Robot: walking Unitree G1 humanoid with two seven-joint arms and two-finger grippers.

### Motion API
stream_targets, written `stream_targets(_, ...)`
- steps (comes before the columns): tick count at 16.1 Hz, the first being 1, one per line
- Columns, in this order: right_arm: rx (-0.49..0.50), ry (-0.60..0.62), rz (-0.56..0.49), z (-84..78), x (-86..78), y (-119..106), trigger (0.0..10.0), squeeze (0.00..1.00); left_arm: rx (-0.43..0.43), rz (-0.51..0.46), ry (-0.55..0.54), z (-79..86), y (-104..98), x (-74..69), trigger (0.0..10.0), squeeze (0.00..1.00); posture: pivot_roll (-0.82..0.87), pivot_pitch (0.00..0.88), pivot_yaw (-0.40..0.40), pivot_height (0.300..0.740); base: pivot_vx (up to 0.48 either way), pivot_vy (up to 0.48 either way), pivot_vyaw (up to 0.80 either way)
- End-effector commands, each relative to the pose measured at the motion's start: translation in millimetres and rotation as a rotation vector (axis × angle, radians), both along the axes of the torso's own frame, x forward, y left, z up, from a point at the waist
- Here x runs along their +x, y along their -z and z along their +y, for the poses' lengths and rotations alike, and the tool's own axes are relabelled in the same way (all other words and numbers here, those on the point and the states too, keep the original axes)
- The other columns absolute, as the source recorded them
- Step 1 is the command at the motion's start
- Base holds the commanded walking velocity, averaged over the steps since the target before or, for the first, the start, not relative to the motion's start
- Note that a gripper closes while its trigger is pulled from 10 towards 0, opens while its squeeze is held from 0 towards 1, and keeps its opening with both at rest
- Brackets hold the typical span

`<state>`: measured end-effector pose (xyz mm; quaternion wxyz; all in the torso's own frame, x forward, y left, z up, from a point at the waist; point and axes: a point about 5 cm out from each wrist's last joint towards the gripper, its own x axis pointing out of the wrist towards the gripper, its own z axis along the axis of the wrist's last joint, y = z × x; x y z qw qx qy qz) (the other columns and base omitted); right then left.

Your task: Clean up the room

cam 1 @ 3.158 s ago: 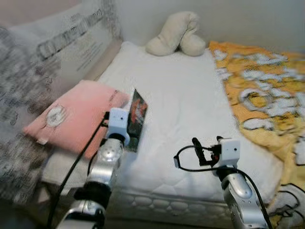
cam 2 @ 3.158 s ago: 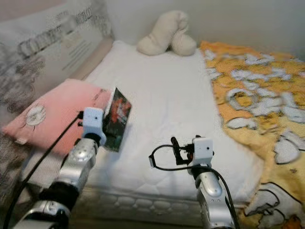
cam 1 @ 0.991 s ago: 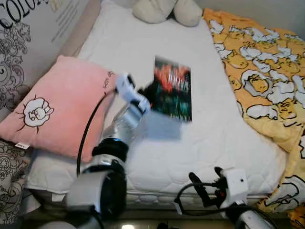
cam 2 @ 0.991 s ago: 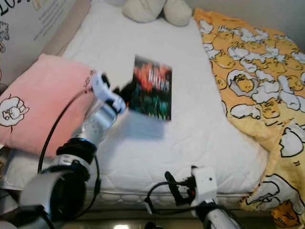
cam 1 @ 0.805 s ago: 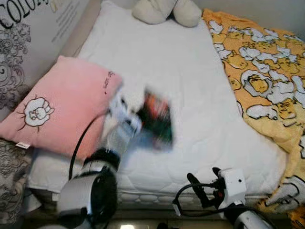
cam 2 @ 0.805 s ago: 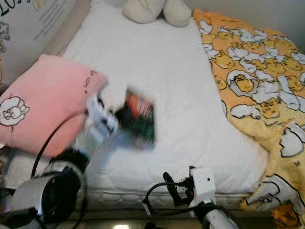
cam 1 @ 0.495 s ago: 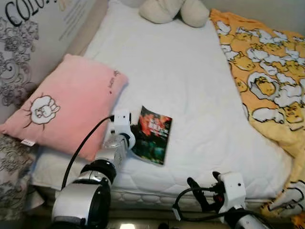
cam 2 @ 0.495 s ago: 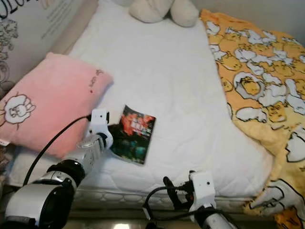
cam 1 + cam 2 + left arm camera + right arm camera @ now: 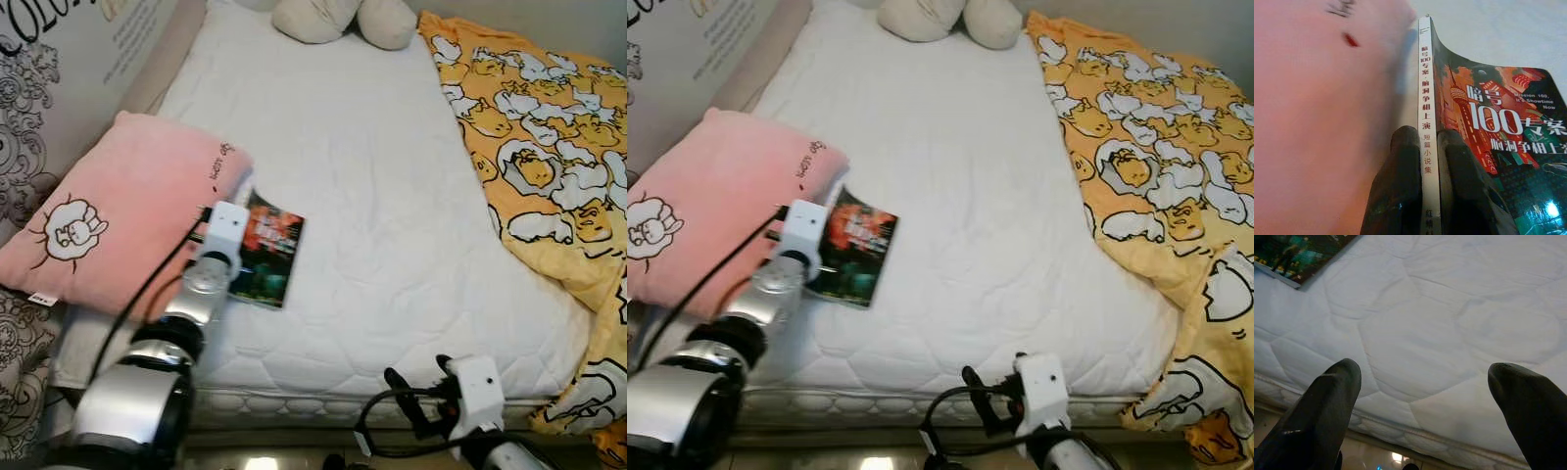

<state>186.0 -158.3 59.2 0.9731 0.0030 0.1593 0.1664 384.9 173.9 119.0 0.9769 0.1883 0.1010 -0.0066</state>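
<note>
A paperback book (image 9: 270, 257) with a dark red and green cover lies on the white mattress (image 9: 382, 186), right beside a pink pillow (image 9: 118, 220). My left gripper (image 9: 1424, 134) is shut on the book (image 9: 1488, 122) at its white spine, one black finger on each side, with the pink pillow (image 9: 1327, 98) close against it. My right gripper (image 9: 1425, 377) is open and holds nothing. It hovers low by the front edge of the mattress (image 9: 1449, 333), and a corner of the book (image 9: 1298, 254) shows far ahead of it.
A yellow duvet (image 9: 549, 147) with a cartoon print covers the right side of the bed. A cream plush toy (image 9: 343, 20) lies at the far end. A printed board (image 9: 59, 69) leans along the left, behind the pillow.
The left arm, which held the book raised over the middle of the mattress a second ago, has brought it down and left, beside the pink pillow. The right arm stays low.
</note>
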Motion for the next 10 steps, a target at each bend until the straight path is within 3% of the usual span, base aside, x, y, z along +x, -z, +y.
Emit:
stream_targets(1,-0.022,0.006,0.025,-5.2,-1.9,5,10.0,0.0,0.035,0.017,-0.003,3.1,6,-2.8,10.0,0.0,-0.07,0.173,-0.115,0.74,0.0,0.0,0.0)
stream_targets(3,-0.024,0.001,0.024,-4.6,0.8,5,10.0,0.0,0.039,0.027,0.027,4.7,2,-0.7,10.0,0.0,-0.07,0.169,-0.114,0.74,0.0,0.0,0.0)
stream_targets(4,-0.025,0.001,0.024,-4.6,1.1,5,10.0,0.0,0.042,0.028,0.046,2.9,1,-0.1,10.0,0.24,-0.07,0.17,-0.114,0.74,0.0,0.0,0.0)
stream_targets(5,-0.026,0.001,0.025,-4.3,1.4,5,10.0,0.0,0.038,0.03,0.072,-0.6,-1,1.1,10.0,0.93,-0.07,0.169,-0.114,0.74,0.0,0.0,0.0)
stream_targets(6,-0.027,0.0,0.027,-3.9,1.2,6,10.0,0.0,0.016,0.038,0.101,-5.5,-1,1.8,10.0,1.0,-0.07,0.171,-0.113,0.74,0.0,0.0,0.0)
stream_targets(10,-0.03,-0.005,0.032,-3.1,1.3,7,10.0,0.0,0.035,0.074,0.161,-17.9,4,0.3,10.0,1.0,-0.07,0.174,-0.113,0.74,0.0,0.0,0.0)
